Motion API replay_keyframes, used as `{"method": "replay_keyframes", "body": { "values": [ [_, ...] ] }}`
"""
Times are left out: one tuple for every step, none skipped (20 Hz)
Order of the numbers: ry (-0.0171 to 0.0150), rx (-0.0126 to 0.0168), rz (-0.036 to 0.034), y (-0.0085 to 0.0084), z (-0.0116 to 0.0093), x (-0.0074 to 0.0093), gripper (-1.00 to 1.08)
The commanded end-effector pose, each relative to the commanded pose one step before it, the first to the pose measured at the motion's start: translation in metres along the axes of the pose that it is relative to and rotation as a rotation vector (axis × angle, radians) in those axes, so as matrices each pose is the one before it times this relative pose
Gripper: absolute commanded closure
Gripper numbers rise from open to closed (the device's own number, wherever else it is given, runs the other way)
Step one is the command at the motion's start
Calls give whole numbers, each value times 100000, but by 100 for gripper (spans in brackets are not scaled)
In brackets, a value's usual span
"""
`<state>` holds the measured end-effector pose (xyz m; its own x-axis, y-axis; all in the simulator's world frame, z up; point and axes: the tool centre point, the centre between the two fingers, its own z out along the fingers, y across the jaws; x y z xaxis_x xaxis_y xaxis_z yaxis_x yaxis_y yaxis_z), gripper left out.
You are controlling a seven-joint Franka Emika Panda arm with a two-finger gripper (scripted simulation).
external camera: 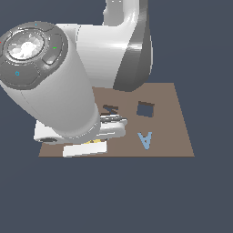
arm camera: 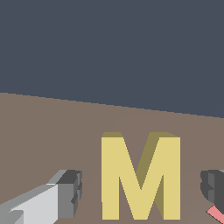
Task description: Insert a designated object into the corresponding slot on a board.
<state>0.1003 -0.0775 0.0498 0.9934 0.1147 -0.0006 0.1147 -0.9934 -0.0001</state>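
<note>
Fingers (arm camera: pixel 140 192) are spread wide right now, one pad (arm camera: pixel 70 192) on each side of the yellow M (arm camera: pixel 140 179) with visible gaps, so I'm not touching it, just straddling it. That's all from my wrist view, where the M lies flat on the brown board (arm camera: pixel 43 131) right between my pads. The far pad is cut off at the picture's edge, and there's a sliver of something pinkish-red (arm camera: pixel 215 214) poking in beside it that I can't identify from so little.

Exterior view is a different story: my own arm (external camera: pixel 59 91) blocks most of the board's side towards the exterior view's left, and the M is just a tiny yellow speck (external camera: pixel 94 141) peeking out under my hand near the board's front edge. What it does show, and my wrist doesn't, is the rest of the board: the M-shaped slot (external camera: pixel 109 109), half hidden behind my wrist, a dark square hole (external camera: pixel 145 109) near it, and a light blue letter A (external camera: pixel 144 140) lying in front of that hole.
</note>
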Motion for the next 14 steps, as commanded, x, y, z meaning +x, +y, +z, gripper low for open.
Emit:
{"method": "replay_keyframes", "body": {
  "values": [
    [-1, -5, -1, 7, 151, 7, -92],
    [0, 0, 0, 5, 203, 7, -92],
    [0, 0, 0, 6, 284, 8, -92],
    [0, 0, 0, 8, 366, 9, -92],
    [0, 0, 0, 7, 366, 7, -92],
    [46, -6, -51, -31, 252, 10, -92],
    [0, 0, 0, 3, 204, 2, -92],
    [0, 0, 0, 2, 122, 1, -92],
    [0, 0, 0, 1, 41, 0, -92],
    [0, 0, 0, 0, 0, 0, 108],
    [0, 0, 0, 0, 0, 0, 108],
    [0, 0, 0, 0, 0, 0, 108],
    [0, 0, 0, 0, 0, 0, 108],
    [0, 0, 0, 0, 0, 0, 108]
  ]
}}
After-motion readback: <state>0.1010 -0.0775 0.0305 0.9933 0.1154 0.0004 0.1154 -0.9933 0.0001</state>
